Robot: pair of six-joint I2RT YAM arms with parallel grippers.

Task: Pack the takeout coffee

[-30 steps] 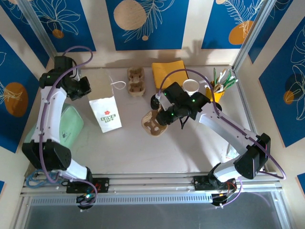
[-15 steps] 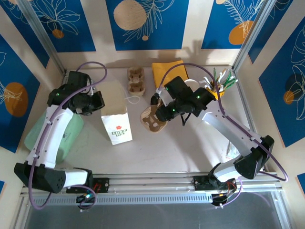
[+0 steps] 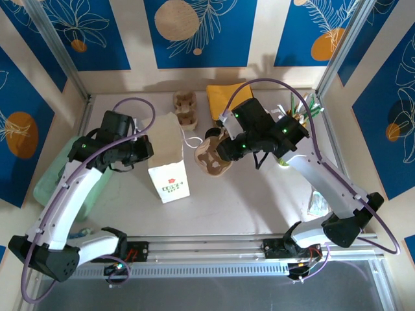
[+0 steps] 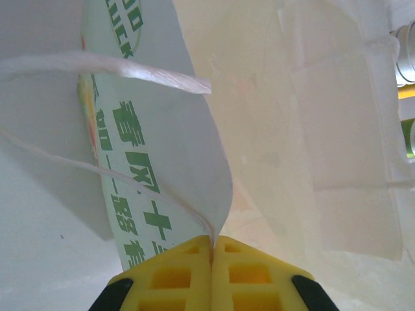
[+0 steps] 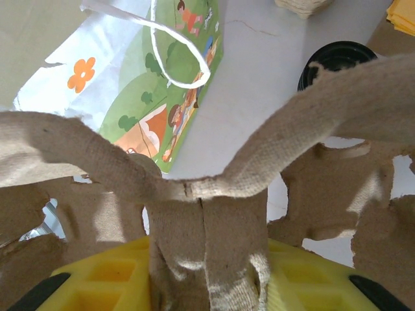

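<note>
My left gripper [image 3: 147, 151] is shut on the top edge of the white paper bag [image 3: 170, 170], which stands upright with green print on its front. In the left wrist view the yellow fingertips [image 4: 188, 272] pinch the bag's rim [image 4: 194, 194] beside its string handle [image 4: 130, 65]. My right gripper [image 3: 225, 150] grips the middle rib of a brown pulp cup carrier [image 3: 211, 159], held just right of the bag. The carrier [image 5: 214, 175] spreads across the right wrist view. The takeout coffee is hidden behind the right arm.
A black lid [image 5: 337, 55] lies on the table behind the carrier. A second pulp carrier [image 3: 185, 107] and yellow napkins [image 3: 220, 97] sit at the back. A utensil holder [image 3: 301, 110] stands at the back right. A mint-green pad [image 3: 48, 181] lies at the left.
The left arm has pulled the bag to the right and nearer. The right gripper has lifted the carrier slightly.
</note>
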